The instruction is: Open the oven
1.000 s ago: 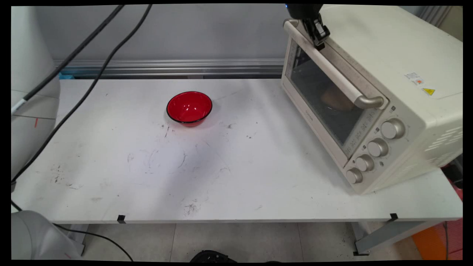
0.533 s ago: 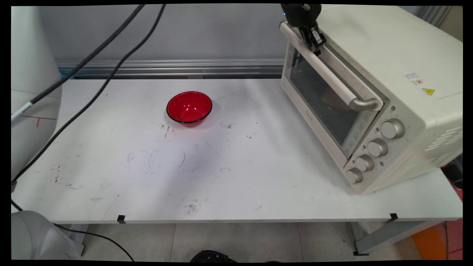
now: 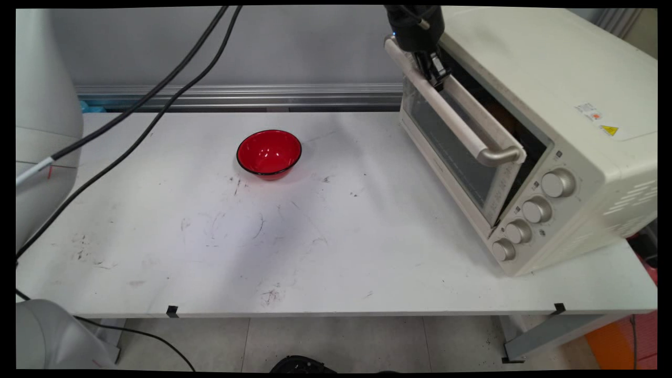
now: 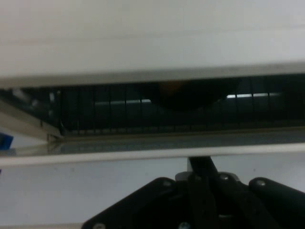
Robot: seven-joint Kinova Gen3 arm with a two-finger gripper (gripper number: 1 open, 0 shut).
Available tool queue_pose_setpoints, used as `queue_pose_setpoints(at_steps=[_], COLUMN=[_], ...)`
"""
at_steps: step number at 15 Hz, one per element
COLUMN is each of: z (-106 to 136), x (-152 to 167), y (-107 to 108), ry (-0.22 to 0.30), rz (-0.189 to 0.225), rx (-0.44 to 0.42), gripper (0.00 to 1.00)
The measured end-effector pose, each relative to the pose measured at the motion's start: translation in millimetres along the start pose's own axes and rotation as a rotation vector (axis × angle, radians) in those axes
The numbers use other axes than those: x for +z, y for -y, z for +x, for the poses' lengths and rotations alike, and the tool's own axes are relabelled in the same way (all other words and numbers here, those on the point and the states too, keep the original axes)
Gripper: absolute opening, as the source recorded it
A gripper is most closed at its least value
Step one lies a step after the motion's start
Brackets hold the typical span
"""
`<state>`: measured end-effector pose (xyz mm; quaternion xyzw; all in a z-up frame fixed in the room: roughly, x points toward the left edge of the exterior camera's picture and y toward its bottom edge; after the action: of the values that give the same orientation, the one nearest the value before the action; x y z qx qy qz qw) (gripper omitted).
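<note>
A cream toaster oven (image 3: 556,73) stands at the table's right. My gripper (image 3: 434,73) comes down from the top edge and is shut and hooked behind the far end of the oven door handle (image 3: 462,123). The glass door (image 3: 451,157) is tilted out from the oven's top, leaving a dark gap. In the hand view the pale handle (image 4: 119,191) lies across the gripper (image 4: 202,191), and beyond it the gap shows the wire rack (image 4: 143,114) with a dark rounded thing (image 4: 183,95) on it.
A red bowl (image 3: 269,152) sits upright on the white table (image 3: 210,252), left of the oven. Several knobs (image 3: 558,182) run down the oven's front right. Black cables (image 3: 157,105) hang across the upper left.
The gripper has moved left and slightly down with the handle. The oven door has swung from shut to partly open at its top.
</note>
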<state>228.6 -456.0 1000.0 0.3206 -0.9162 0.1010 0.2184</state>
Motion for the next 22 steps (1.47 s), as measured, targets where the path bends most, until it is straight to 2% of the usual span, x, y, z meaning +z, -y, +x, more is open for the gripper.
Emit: queue_pose_setpoints(at_steps=[10, 22], z=[-28.9, -84.1], x=[12.7, 25.7], y=[-1.6, -0.9], ry=[0.04, 0.051], rz=[-0.013, -0.031], rx=[-0.024, -0.043], gripper=[0.0, 0.0])
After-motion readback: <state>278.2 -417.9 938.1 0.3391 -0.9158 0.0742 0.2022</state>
